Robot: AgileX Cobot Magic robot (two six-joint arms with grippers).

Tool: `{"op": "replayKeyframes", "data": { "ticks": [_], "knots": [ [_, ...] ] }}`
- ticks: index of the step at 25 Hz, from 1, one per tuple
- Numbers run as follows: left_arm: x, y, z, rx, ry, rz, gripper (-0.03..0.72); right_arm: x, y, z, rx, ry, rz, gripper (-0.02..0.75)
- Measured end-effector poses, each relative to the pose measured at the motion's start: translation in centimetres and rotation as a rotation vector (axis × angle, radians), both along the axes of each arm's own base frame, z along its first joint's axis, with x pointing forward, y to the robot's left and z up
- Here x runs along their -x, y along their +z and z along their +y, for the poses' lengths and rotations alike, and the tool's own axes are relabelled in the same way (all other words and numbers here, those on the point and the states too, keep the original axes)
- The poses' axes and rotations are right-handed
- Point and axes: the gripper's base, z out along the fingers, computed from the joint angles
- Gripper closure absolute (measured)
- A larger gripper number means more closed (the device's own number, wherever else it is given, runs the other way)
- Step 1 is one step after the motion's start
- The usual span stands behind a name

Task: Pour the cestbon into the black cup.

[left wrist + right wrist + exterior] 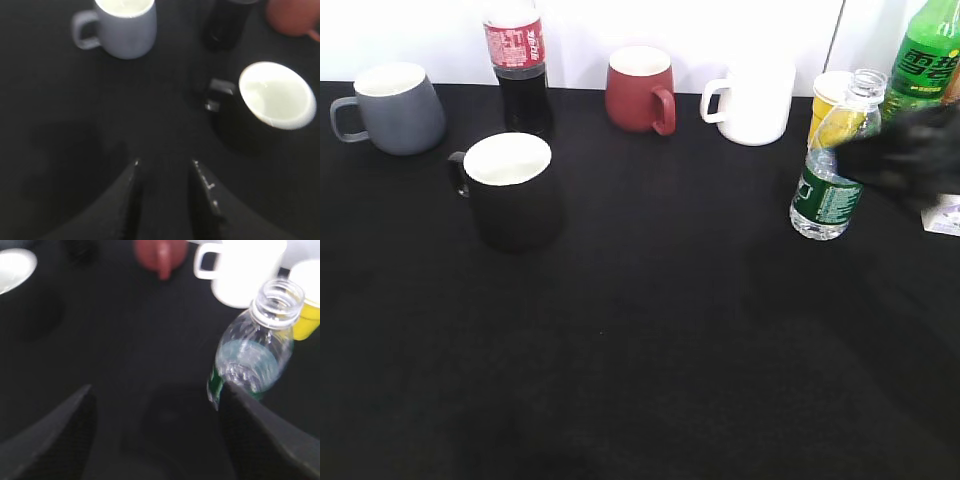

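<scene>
The cestbon (826, 185), a small clear uncapped bottle with a dark green label, stands at the right of the black table and leans slightly. In the right wrist view the cestbon (252, 357) is just beyond my right finger, not between the jaws. My right gripper (155, 395) is open wide and empty; in the exterior view it is a dark blur (905, 155) just right of the bottle. The black cup (510, 192) with a white inside stands at the left. My left gripper (165, 170) is open and empty, high over the table and well short of the black cup (275, 95).
Along the back stand a grey mug (390, 105), a red-labelled cola bottle (517, 60), a dark red mug (640, 88), a white mug (752, 98), a yellow cup (830, 100) and a tall green soda bottle (930, 55). A small white box (945, 215) sits at the right edge.
</scene>
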Motion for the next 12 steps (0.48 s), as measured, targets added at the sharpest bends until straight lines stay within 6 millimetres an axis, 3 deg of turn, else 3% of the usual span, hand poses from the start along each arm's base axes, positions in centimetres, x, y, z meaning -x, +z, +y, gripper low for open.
{"op": "replayKeyframes", "data": {
  "ticks": [2,6,9,12],
  "knots": [
    [4.0,1.8,1.0,0.000,-0.005,-0.061,0.448,2.0,0.9,-1.2,0.077,-0.010,0.071,0.164],
    [9.8,2.2,1.8,-0.033,-0.096,-0.047,0.451,7.2,2.9,-4.7,0.105,-0.133,0.090,0.164],
    [13.5,-0.3,2.1,0.000,-0.147,-0.069,0.451,11.8,3.8,-7.1,0.066,-0.170,0.026,0.164],
    [16.2,-2.5,2.7,0.023,-0.154,-0.146,0.451,16.5,1.7,-10.0,0.051,-0.258,0.000,0.164]
  ]
}}
